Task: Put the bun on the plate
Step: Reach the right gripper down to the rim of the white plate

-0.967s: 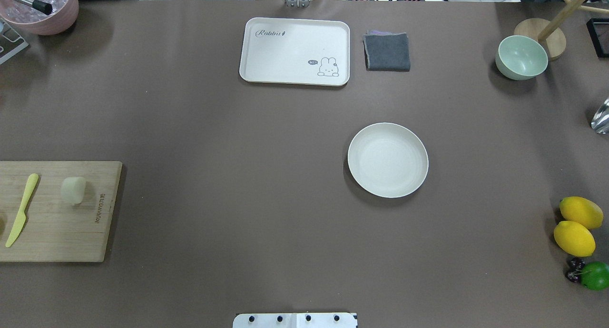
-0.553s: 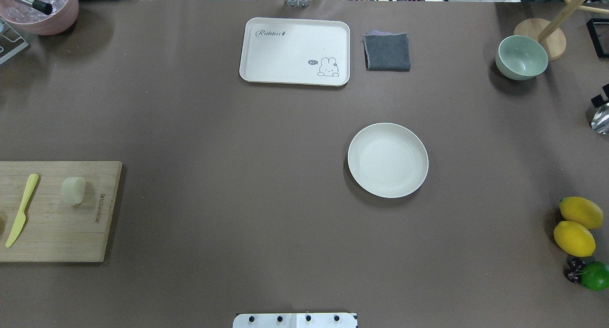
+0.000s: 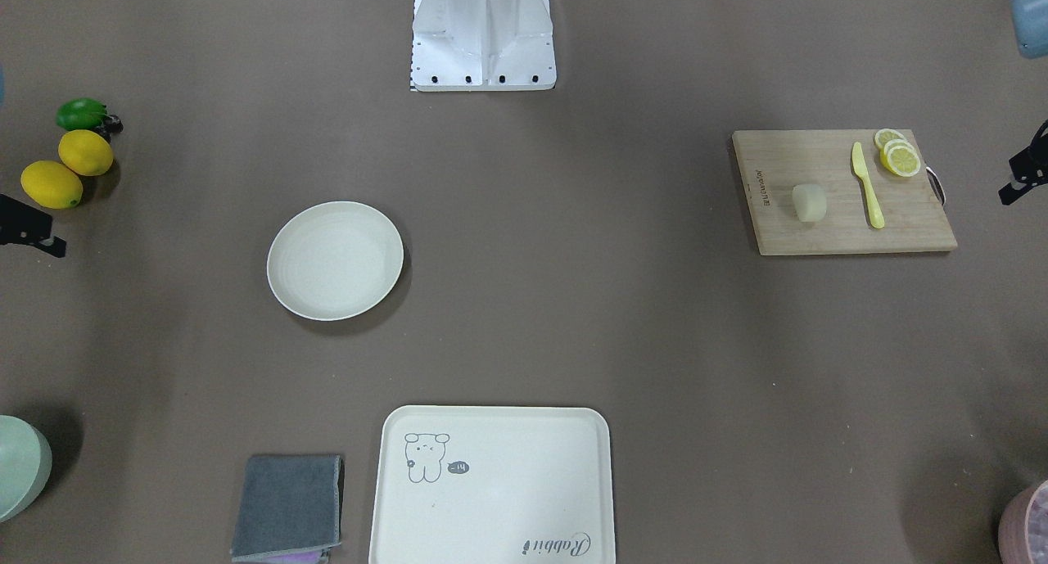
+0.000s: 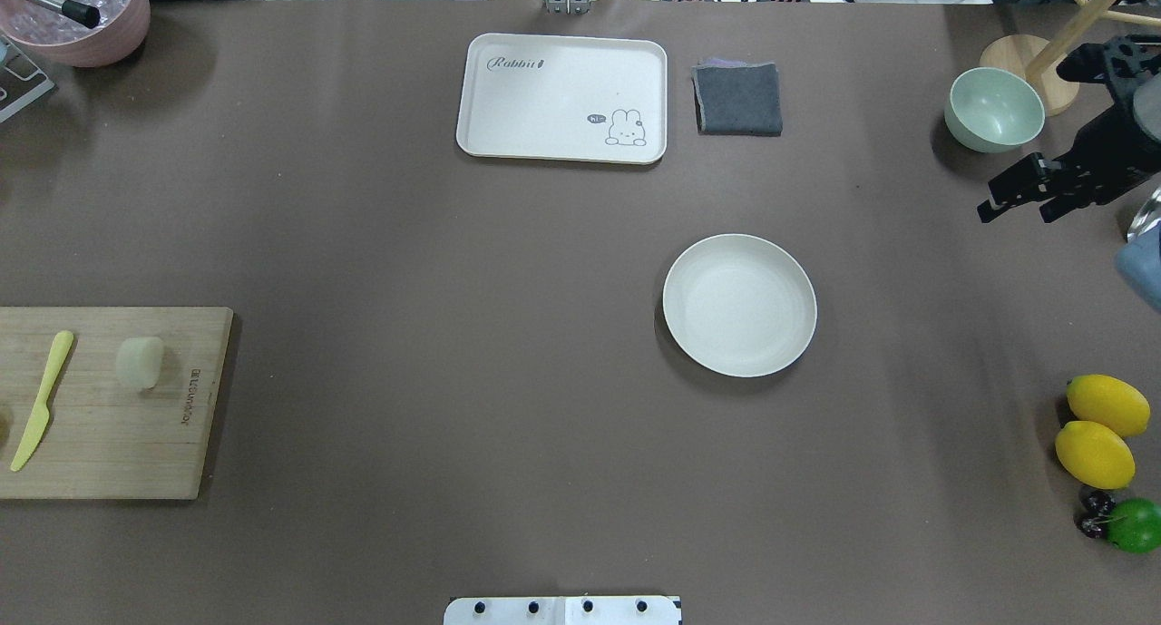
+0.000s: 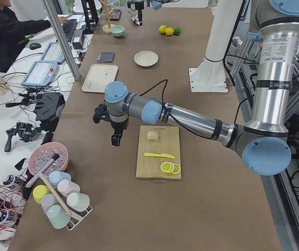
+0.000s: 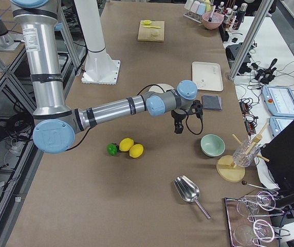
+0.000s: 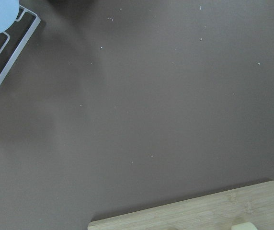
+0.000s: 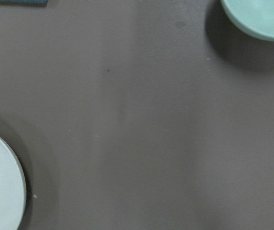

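While you are only at the reach, with the bun (image 5: 152, 135) lying loose near your left gripper (image 5: 115, 139) (its spread I cannot tell; the right gripper (image 4: 1014, 213) hangs parted and empty), centre over it and descend.

Seen from overhead, the brown worktop (image 4: 453, 271) carries a rabbit-print tray (image 4: 562, 97) at 12 o'clock, with a grey cloth (image 4: 738, 99) just at the tray's 3 o'clock. The plate (image 4: 739, 305) lies toward 3, a cutting board (image 4: 109, 434) at 9, a green bowl (image 4: 994, 110) at 2 and two lemons (image 4: 1095, 454) at 4.

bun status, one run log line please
small pale cream bun: on wooden cutting board | round cream plate: empty | right claw: open
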Available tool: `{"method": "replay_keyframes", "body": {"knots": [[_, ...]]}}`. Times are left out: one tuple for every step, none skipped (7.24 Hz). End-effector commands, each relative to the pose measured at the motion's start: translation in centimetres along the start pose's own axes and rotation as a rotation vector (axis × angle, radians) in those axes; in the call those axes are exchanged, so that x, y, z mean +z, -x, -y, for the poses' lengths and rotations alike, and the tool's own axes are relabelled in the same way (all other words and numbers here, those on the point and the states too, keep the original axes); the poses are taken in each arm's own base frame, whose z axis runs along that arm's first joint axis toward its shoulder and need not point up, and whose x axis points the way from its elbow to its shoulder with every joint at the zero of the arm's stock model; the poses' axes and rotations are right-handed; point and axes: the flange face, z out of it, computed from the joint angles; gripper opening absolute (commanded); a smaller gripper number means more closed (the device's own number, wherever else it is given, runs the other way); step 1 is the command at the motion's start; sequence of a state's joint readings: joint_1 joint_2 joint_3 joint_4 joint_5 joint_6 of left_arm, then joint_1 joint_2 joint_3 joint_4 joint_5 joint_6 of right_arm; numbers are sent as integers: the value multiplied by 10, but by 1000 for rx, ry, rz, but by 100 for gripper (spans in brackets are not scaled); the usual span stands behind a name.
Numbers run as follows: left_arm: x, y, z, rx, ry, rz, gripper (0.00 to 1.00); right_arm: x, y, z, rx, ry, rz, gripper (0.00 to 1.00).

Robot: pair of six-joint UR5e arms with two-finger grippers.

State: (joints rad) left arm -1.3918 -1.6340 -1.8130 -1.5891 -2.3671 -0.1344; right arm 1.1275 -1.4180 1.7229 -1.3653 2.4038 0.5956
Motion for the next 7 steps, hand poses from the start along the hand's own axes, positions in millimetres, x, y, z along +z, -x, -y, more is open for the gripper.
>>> {"method": "replay_keyframes", "body": {"knots": [[12, -9, 2, 17, 21, -4, 98, 45, 62, -4, 24, -23, -25, 82], [16, -13, 2, 24, 28, -7, 98, 58, 79, -9, -12, -11, -14, 71], [15, -14, 2, 25, 28, -9, 98, 69, 95, -10, -36, 3, -10, 66], [16, -14, 3, 26, 29, -9, 98, 79, 104, -10, -51, 8, -16, 64], [19, -14, 3, 25, 34, -9, 98, 88, 118, -7, -68, 8, -21, 64], [20, -13, 3, 25, 36, -9, 98, 99, 130, -9, -88, 3, -39, 64], [20, -14, 3, 26, 35, -9, 98, 107, 137, -12, -105, -8, -59, 64]]}}
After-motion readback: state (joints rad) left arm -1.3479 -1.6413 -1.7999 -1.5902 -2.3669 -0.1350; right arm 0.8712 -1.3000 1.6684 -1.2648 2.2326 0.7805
